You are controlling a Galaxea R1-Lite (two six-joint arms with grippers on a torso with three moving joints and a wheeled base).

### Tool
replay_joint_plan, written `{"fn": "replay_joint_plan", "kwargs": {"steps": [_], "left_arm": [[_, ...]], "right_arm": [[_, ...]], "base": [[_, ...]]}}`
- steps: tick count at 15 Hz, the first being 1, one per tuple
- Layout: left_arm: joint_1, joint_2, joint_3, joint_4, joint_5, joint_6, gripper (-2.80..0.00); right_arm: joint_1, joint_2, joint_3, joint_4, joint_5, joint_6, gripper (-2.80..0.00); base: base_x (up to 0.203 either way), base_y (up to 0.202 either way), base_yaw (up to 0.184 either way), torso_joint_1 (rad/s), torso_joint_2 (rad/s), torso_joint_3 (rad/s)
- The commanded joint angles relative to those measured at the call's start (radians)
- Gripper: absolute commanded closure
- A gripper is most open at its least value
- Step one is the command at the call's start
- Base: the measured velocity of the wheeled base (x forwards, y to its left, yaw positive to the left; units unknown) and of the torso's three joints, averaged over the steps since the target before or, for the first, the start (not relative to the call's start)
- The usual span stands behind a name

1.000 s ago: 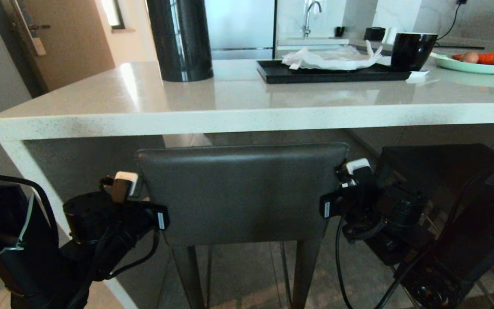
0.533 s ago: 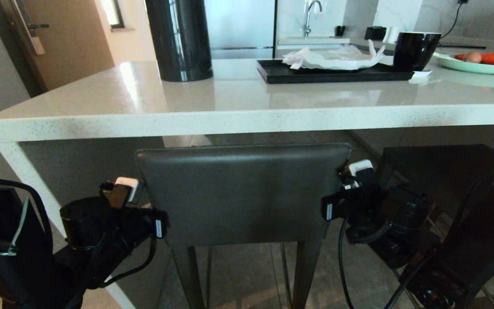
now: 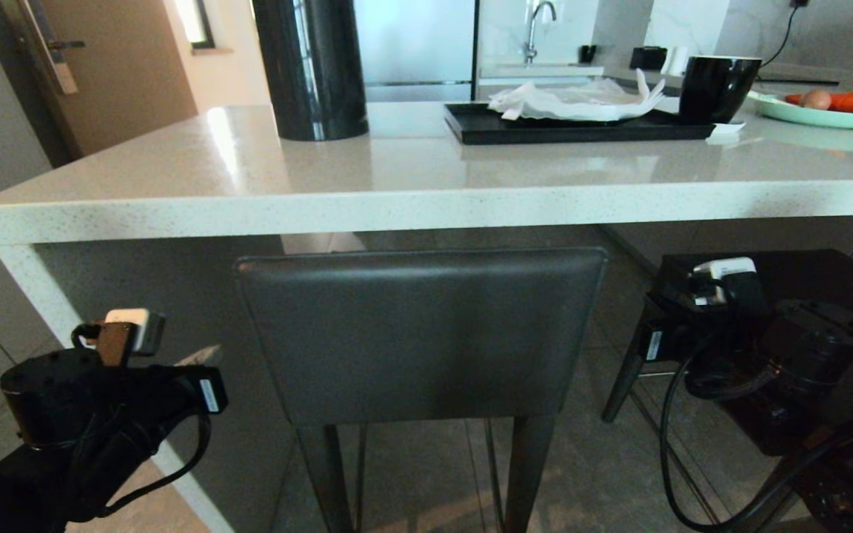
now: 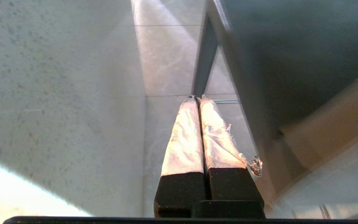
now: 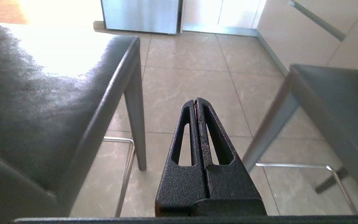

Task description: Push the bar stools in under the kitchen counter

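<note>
One bar stool shows its dark grey backrest straight ahead, just below the front edge of the kitchen counter. A second bar stool stands to its right, its dark seat under the slab. My left arm hangs left of the backrest, apart from it. The left gripper is shut and empty between the counter's slab leg and the stool's seat. My right arm sits right of the backrest. The right gripper is shut and empty over the floor between the two stools' seats.
On the counter stand a tall black cylinder, a black tray with white crumpled paper, a black cup and a green plate of vegetables. Thin metal footrests cross low between the stool legs. A door is at the far left.
Both arms have swung outward from the backrest's side edges, the left one to the left, the right one to the right. The backrest holds its place in the view.
</note>
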Motion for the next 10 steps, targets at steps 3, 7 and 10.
{"fn": "replay_joint_plan", "kwargs": {"steps": [3, 7, 10], "left_arm": [[-0.008, -0.155, 0.079, -0.010, 0.000, 0.001, 0.00], [-0.038, -0.385, 0.158, -0.010, 0.007, 0.010, 0.00], [-0.046, -0.621, 0.178, 0.082, 0.039, 0.067, 0.00]], "right_arm": [[-0.005, -0.142, 0.135, -0.008, -0.003, 0.009, 0.00], [-0.002, -0.369, 0.270, -0.002, -0.025, 0.002, 0.00], [-0.023, -0.581, 0.318, 0.048, -0.058, -0.019, 0.00]], "base": [[0.000, 0.000, 0.000, 0.000, 0.00, 0.000], [0.000, 0.000, 0.000, 0.000, 0.00, 0.000], [0.000, 0.000, 0.000, 0.000, 0.00, 0.000]]}}
